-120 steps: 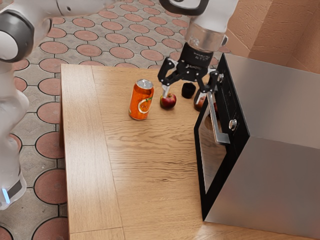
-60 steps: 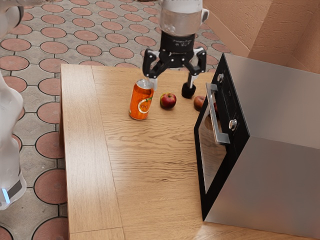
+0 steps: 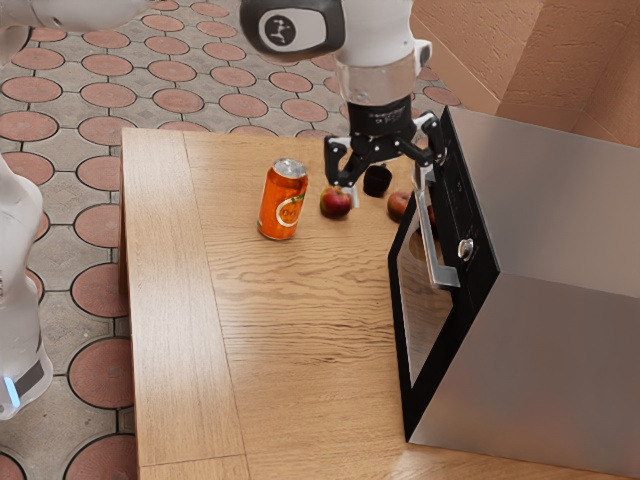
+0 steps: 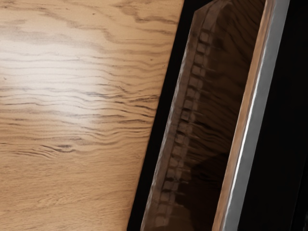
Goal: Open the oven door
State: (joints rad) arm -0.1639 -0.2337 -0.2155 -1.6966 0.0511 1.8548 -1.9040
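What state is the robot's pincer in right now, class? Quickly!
Black two-finger pincer: open, fingers spread apart, holding nothing, near the long silver metal oven handle.

The exterior view's upper edge cuts off the arm (image 3: 375,30), its right edge the oven (image 3: 550,210), its lower edge the surface (image 3: 190,400). One of the fingers (image 3: 354,197) of the gripper (image 3: 386,190) hides a bit of the nearer apple (image 3: 335,205); the other overlaps the upper end of the handle (image 3: 432,250), and whether they touch I can't tell. The small dark object (image 3: 377,181) (a cup, or something else round) is too small to name. In the wrist view, the handle runs off two edges.
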